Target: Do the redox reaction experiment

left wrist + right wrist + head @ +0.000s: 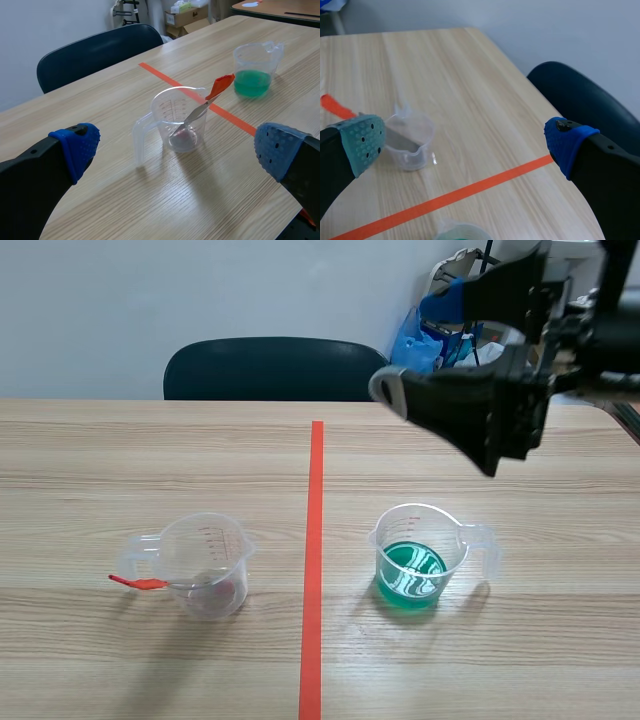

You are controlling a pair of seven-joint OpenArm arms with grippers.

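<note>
While both arms hang above the table, neither has hold of anything. Up high over the right half is the right gripper, fingers spread wide, one blue pad and one grey-green, nothing btwn them. It sits above and a bit behind the green-liquid cup. I can see the left gripper only from its own wrist view: jaws wide apart too, blue pads either side, w/ the clear cup ahead of it and lower down, not touched.

That clear cup stands upright left of the orange tape line, its handle on the side away from the line, red markings on its wall. A spoon w/ a red handle leans inside it, bowl end at the bottom, red end sticking out over the rim. Some dark pinkish stuff lies at the cup's bottom, can't tell what.

Right of the line, the green-liquid cup is upright, handle on its outer side, liquid filling the lower part only. The 2 cups are well apart, tape btwn them. A dark blue chair stands at the table's far edge.
</note>
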